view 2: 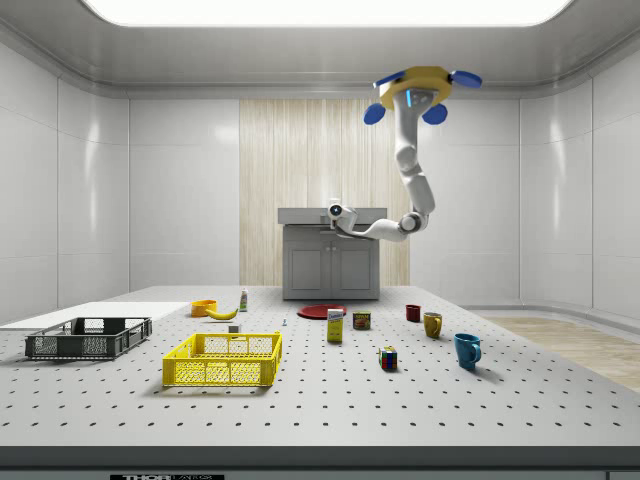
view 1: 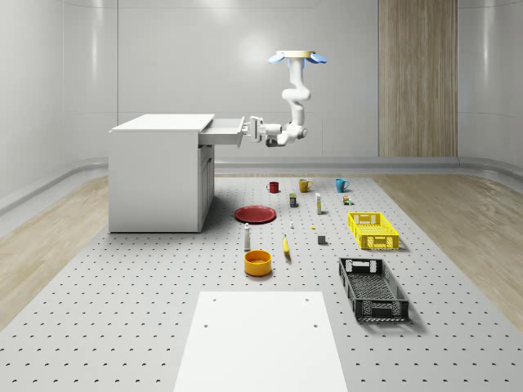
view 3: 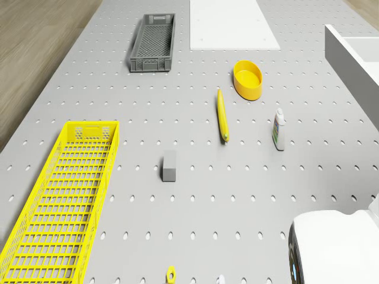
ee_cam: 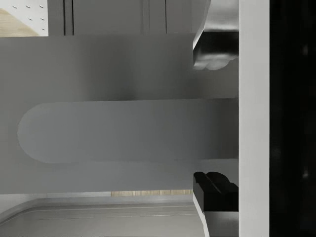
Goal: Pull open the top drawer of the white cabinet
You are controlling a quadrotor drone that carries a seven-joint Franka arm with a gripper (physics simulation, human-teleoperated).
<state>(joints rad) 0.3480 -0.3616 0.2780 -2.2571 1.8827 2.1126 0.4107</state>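
The white cabinet (view 1: 159,175) stands at the back left of the whole-scene view, and in the side view the cabinet (view 2: 330,268) faces the camera. Its top drawer (view 1: 222,131) is pulled partly out toward the whole-scene view's right. The drone (view 1: 297,57) hovers high above the floor, to the right of the cabinet. Its arm bends down and left to the gripper (view 1: 254,128), which sits at the drawer front. In the wrist view the rounded drawer handle (ee_cam: 113,131) lies between the dark fingers (ee_cam: 213,54), and the gripper (ee_cam: 196,121) is open around it.
On the pegboard floor lie a red plate (view 1: 255,214), an orange bowl (view 1: 257,262), a banana (view 1: 286,245), a small bottle (view 1: 247,237), a yellow crate (view 1: 373,230), a black crate (view 1: 373,287), three mugs (view 1: 304,185) and a white board (view 1: 261,339).
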